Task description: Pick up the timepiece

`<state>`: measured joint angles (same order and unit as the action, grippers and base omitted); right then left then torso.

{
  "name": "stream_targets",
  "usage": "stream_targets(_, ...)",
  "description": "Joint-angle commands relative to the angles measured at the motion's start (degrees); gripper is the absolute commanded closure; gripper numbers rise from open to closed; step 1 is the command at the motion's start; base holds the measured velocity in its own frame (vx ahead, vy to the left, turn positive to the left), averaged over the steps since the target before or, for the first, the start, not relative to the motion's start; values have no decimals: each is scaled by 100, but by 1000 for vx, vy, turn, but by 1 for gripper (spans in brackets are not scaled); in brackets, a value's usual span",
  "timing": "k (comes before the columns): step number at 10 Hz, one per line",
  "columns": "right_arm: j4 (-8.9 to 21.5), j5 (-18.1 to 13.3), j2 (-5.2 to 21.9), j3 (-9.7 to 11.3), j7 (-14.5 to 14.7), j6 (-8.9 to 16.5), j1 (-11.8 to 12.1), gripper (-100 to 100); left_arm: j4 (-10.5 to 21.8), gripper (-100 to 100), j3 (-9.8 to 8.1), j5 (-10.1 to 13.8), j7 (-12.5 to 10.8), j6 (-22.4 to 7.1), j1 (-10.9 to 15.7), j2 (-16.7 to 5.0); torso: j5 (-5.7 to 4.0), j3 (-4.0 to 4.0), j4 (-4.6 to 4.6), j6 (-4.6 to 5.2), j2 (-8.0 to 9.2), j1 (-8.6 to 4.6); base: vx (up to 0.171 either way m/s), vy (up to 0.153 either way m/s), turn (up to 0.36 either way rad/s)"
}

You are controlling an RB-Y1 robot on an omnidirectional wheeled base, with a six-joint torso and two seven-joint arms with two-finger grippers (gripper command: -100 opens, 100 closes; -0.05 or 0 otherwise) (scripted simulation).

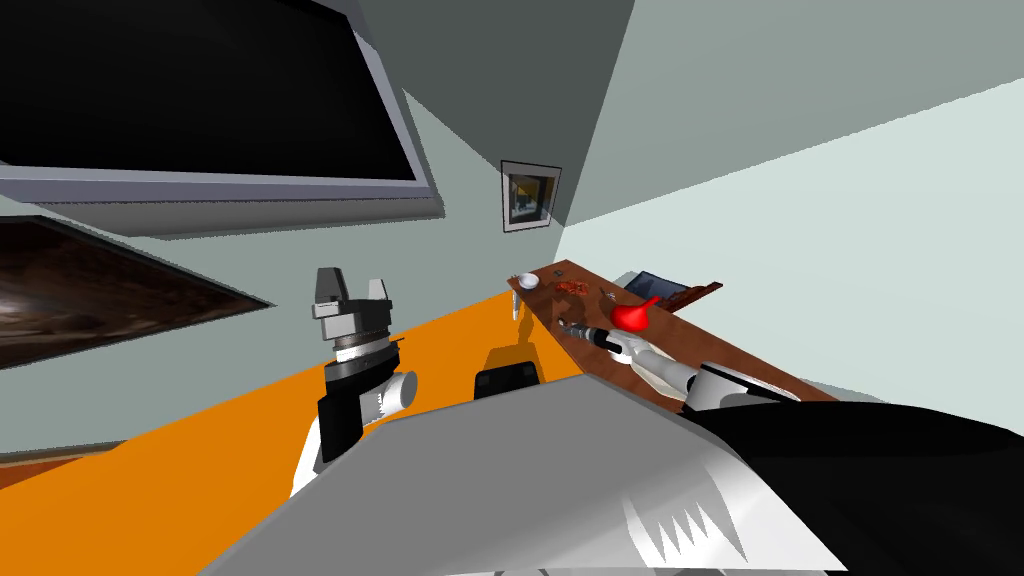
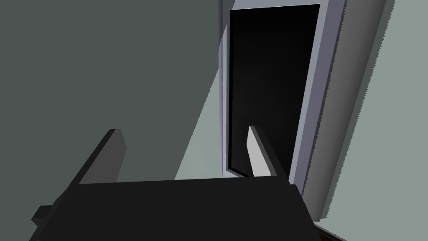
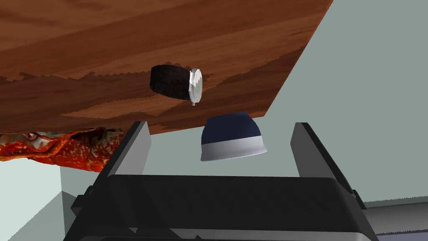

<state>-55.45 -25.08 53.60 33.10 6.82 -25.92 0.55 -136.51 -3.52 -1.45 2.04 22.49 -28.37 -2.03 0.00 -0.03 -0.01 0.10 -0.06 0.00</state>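
My right gripper [image 3: 220, 125] is out over the brown table [image 3: 167, 33] with its fingers apart and nothing in them, because the watch [image 3: 177, 83] is not yet between them. The watch lies on the tabletop ahead, at about one o'clock of my line of reach, its black strap looped and its silver face turned sideways. A blue and white bowl [image 3: 232, 136] sits near it, dead ahead at twelve. I judge I must shift toward the watch and keep clear of the bowl. A mottled red thing [image 3: 62, 148] lies off at one to two. My left gripper [image 1: 350, 285], fingers also apart, is raised at about eleven o'clock of me, well away from the table.
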Motion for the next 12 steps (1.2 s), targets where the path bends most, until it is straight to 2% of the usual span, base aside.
stream_targets(1, 262, -119, 25, 109, 64, 2, -90, -100, 0, 0, 0, 0, 0, 0, 0, 0, 0, 0, 0, 0, 0, 0, 13, 2, 80)
stream_targets(3, 753, -372, 112, 359, 156, -5, -314, -100, 0, 0, 0, 0, 0, 0, 1, 0, 1, -1, 0, -4, -3, 2, 25, 12, 201)
stream_targets(4, 769, -372, 112, 359, 156, -5, -314, -100, 0, 0, 0, 0, 0, 0, 0, 0, 2, -4, -1, -4, -7, 6, 30, 12, 79)
stream_targets(6, 1140, -567, 185, 565, 220, -20, -492, -100, 0, 0, 0, 0, 0, 0, 0, 0, 2, -4, -1, -4, -7, 10, 26, 32, 164)
stream_targets(8, 1092, -554, 177, 553, 209, 5, -477, -100, 0, 0, 0, 0, 0, 0, 0, 0, 3, -2, -1, 1, -4, 12, 15, 16, 20)
stream_targets(9, 1110, -558, 174, 556, 212, -3, -486, 0, 0, 0, 0, 0, 0, 0, 0, 0, 2, 1, 0, 1, 1, 7, 0, 0, 0)
stream_targets(10, 1212, -552, -12, 507, 278, 111, -486, -100, 0, 0, 0, 0, 0, 0, 0, 0, 1, 3, 1, 1, 5, 4, 1, -32, 129)
stream_targets(12, 1295, -548, -162, 468, 331, 202, -487, -100, 0, 0, 0, 0, 0, 0, 0, -1, -4, 3, 1, 0, 5, -18, 2, -60, 113)
